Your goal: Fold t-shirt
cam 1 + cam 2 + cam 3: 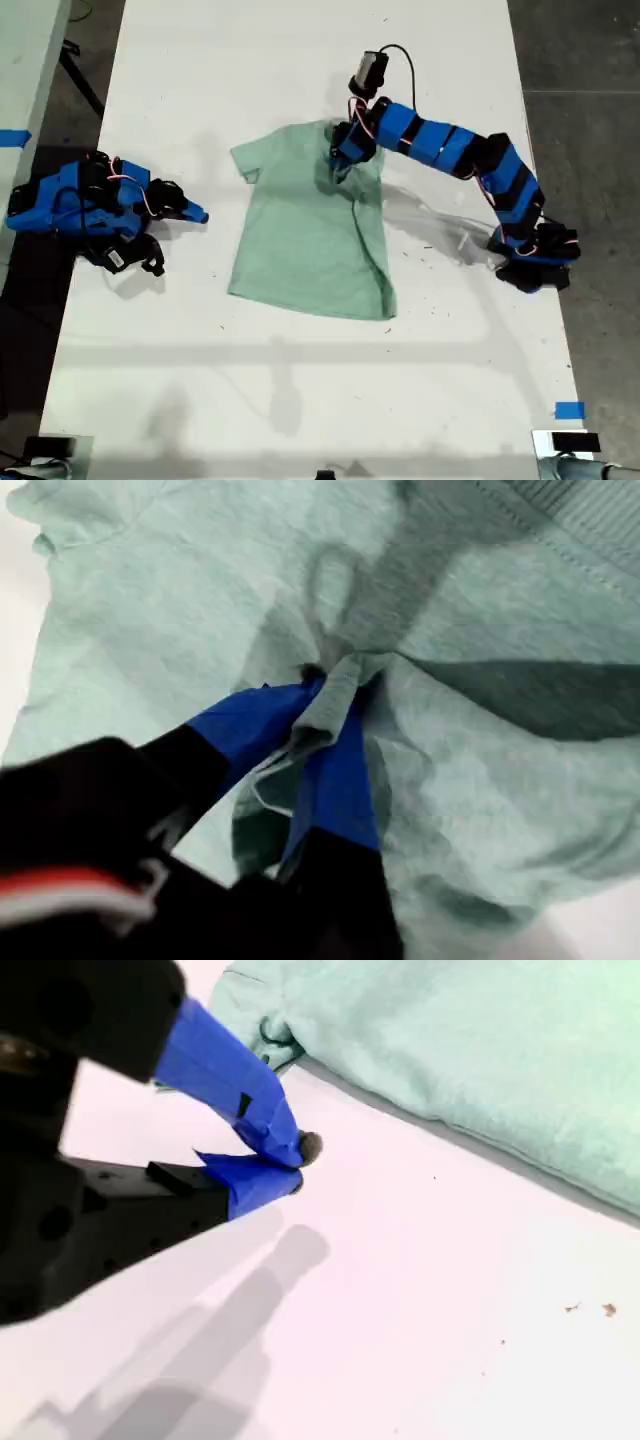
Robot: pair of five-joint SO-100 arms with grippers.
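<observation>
T-shirt [305, 230] lies mid-table, one side already turned in. My first gripper [325, 695] pinches a bunch of cloth near the collar: fold step underway. My second gripper [290, 1165], jaws closed and empty, rests beside the shirt. Next: release the cloth here.

White table [300, 380] fills most of exterior view. Dark grey floor [590, 60] along exterior view's right. Blue tape square [569, 410] near table's lower right corner in exterior view; another blue tape strip [14, 138] at exterior view's left edge.
</observation>
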